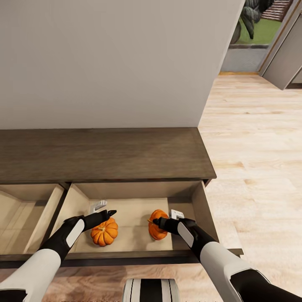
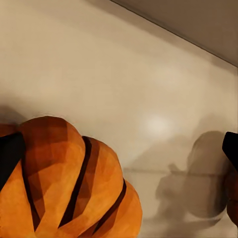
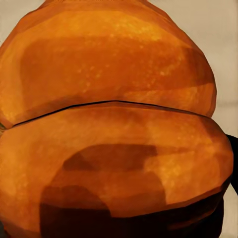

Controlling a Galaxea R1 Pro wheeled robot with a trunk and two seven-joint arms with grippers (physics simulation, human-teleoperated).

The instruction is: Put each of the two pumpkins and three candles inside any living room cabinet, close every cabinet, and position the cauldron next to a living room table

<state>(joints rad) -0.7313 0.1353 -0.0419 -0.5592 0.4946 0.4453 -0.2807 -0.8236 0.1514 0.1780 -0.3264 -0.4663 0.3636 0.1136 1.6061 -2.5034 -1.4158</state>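
Orange pumpkins are both seen inside the open drawer (image 1: pixel 197 201) of the dark wood cabinet (image 1: pixel 105 155). One pumpkin (image 1: pixel 105 233) sits on the drawer floor just below the left gripper (image 1: pixel 110 214), whose jaw state can't be told. The other pumpkin (image 1: pixel 157 230) looks clamped in the right gripper (image 1: pixel 156 221).
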